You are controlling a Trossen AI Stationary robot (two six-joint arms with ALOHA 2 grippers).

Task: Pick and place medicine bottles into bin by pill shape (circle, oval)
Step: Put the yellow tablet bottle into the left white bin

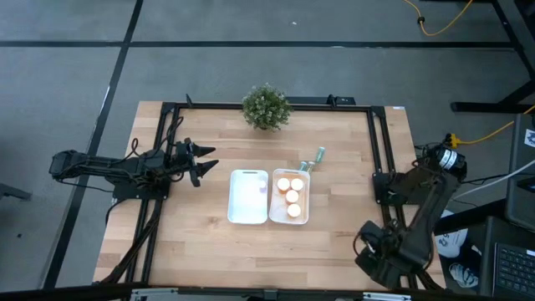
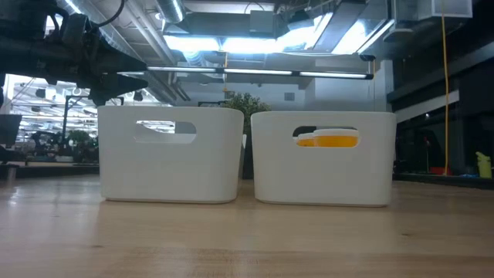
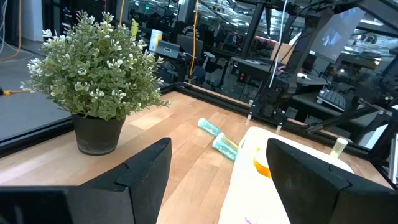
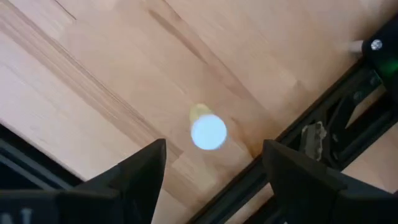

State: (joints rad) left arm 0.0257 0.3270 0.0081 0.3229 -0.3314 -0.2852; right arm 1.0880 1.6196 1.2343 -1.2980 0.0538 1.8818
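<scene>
Four orange bottles with white caps (image 1: 290, 196) stand in the right white bin (image 1: 306, 219); one shows through its handle slot in the low view (image 2: 328, 140). Two pale teal bottles (image 1: 313, 159) lie on their sides on the table just beyond that bin, and also show in the left wrist view (image 3: 217, 138). A white-capped pale bottle (image 4: 208, 131) stands upright on the table below my right gripper (image 4: 211, 171), which is open and points down over it near the table's right rail. My left gripper (image 1: 203, 163) is open and empty, left of the left bin (image 1: 236, 213).
A potted plant (image 1: 267, 107) stands at the table's far middle. A black frame rail (image 1: 380, 142) runs along the table's sides and far edge, and shows close to the right gripper (image 4: 323, 134). The two bins stand side by side in the table's middle.
</scene>
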